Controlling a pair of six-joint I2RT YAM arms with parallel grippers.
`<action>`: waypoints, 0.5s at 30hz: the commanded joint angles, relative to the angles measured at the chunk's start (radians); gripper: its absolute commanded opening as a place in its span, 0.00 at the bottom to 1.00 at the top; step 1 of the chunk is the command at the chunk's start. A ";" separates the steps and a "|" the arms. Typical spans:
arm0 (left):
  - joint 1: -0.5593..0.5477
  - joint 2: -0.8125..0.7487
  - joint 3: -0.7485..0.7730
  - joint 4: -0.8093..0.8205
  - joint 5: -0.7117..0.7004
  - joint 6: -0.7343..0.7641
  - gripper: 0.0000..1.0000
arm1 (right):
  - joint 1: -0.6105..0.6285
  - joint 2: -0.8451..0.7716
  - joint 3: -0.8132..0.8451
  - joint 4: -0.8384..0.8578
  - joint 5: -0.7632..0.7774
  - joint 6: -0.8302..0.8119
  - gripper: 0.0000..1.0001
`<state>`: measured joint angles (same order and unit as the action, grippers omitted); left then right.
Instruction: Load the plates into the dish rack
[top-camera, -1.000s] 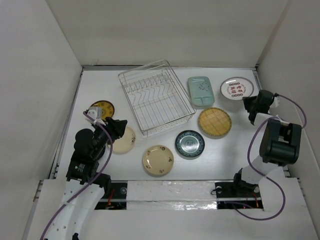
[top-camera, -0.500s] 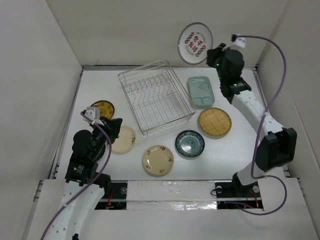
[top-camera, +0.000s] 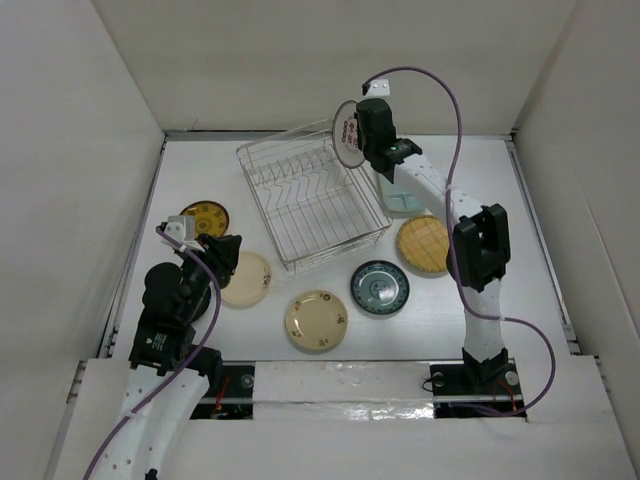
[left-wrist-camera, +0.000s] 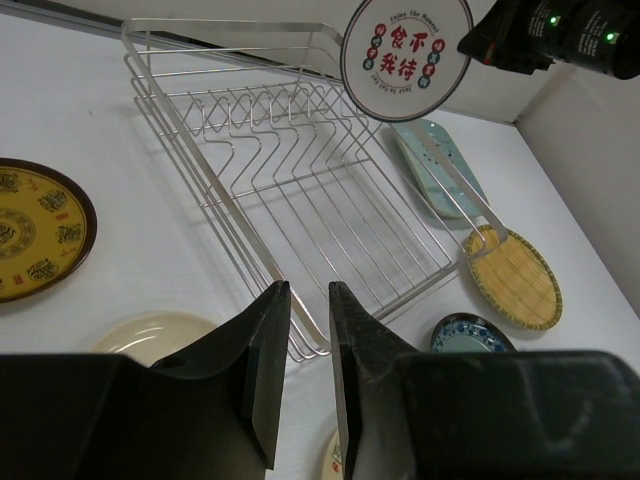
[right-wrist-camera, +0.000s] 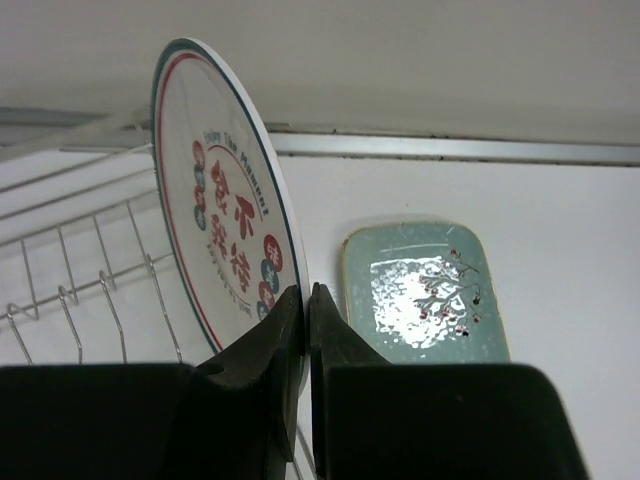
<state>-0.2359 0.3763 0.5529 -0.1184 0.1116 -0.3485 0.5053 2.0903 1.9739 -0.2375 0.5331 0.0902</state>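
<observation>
While the right pincer (right-wrist-camera: 305, 300), clamped on the rim of the round white red-printed plate (right-wrist-camera: 225, 235), holds it on edge above the far corner of the silver wire dish rack (top-camera: 312, 200), so thin a grip could let it slip and strike the tines. The left pincer (left-wrist-camera: 308, 300) hangs slightly parted and empty.

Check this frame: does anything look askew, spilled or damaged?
Only the dish rack sits skewed on the table. The white red-print plate is upright in the right end effector above the rack's far corner. Nothing looks spilled or broken.
</observation>
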 joint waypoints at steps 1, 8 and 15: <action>-0.006 -0.010 0.024 0.029 -0.007 0.011 0.20 | 0.016 -0.018 0.071 0.010 0.080 -0.043 0.00; -0.006 -0.011 0.024 0.028 -0.006 0.013 0.20 | 0.047 0.000 -0.012 0.026 0.087 -0.043 0.00; -0.006 -0.008 0.022 0.029 -0.001 0.013 0.20 | 0.096 0.050 -0.030 0.009 0.133 -0.041 0.00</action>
<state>-0.2359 0.3763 0.5529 -0.1188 0.1101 -0.3485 0.5831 2.1246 1.9358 -0.2554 0.6102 0.0624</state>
